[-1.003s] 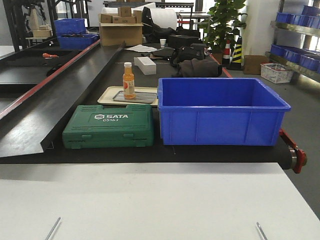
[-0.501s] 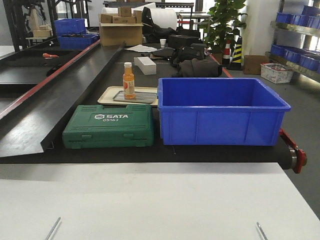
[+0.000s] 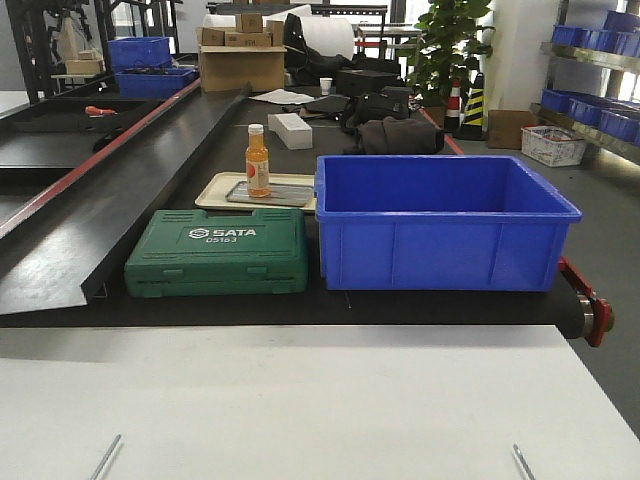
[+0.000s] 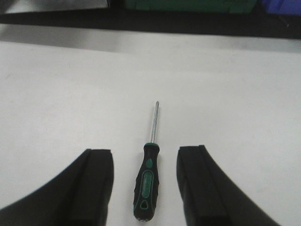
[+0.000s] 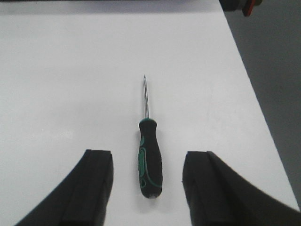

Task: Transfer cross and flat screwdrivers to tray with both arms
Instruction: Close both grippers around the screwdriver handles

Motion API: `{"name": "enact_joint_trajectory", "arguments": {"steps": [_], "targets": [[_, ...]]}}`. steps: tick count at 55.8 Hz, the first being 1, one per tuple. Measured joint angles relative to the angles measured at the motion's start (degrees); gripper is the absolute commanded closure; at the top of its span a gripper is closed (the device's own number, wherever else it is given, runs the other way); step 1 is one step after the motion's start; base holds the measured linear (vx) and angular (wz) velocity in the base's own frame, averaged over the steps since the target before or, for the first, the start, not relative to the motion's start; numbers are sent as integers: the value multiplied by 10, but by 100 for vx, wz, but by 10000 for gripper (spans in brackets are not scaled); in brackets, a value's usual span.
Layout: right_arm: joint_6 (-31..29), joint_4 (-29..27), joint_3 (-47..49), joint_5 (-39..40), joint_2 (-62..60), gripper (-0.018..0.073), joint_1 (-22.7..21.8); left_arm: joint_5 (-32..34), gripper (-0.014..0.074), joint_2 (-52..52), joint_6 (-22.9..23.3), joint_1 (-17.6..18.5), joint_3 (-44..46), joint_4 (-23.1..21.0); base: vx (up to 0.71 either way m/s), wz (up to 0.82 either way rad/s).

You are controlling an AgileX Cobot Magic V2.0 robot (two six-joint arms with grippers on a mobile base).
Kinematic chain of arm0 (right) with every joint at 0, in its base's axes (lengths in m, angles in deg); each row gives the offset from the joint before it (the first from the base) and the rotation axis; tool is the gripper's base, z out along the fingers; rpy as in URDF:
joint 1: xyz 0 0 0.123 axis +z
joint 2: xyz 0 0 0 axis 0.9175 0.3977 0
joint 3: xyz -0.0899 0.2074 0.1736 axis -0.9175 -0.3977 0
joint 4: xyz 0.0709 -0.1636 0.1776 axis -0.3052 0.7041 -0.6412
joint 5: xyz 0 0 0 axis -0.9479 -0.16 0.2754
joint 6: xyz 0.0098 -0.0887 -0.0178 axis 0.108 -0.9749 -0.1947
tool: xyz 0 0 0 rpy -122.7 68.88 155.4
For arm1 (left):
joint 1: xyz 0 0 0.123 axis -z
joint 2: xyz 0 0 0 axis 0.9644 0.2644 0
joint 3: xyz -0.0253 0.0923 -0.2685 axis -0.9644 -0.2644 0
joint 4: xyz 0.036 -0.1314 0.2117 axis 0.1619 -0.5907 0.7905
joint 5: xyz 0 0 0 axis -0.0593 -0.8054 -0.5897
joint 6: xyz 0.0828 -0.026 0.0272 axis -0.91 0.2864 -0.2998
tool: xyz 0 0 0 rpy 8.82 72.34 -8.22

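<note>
Left gripper [image 4: 146,159] — fingers spread wide, holding nothing; left screwdriver [image 4: 147,175] lies flat on the white table [image 4: 56,94] between the two fingers, touching neither, shaft pointing away. Right gripper [image 5: 148,162] — likewise spread and empty; right screwdriver [image 5: 149,162] lies flat between its fingers, untouched, near the table's right edge, shaft pointing away.

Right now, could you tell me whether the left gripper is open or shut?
Open. The left gripper has its fingers spread wide, either side of the screwdriver lying flat.
</note>
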Motion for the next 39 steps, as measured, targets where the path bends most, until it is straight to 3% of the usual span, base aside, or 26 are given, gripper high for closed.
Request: {"name": "enact_joint_trajectory", "arguments": {"steps": [12,23,39], "targets": [[3,-7,28,-58,37,67,0,-117,103,159,-83,0,142,0,0,0],[12,-7,38,-72,48,67,0,-208,103,318,-121,0,266,0,0,0],[13,-7,38,-72,48,67,0,-264,103,494,-157,0,379,-2,0,0]]}}
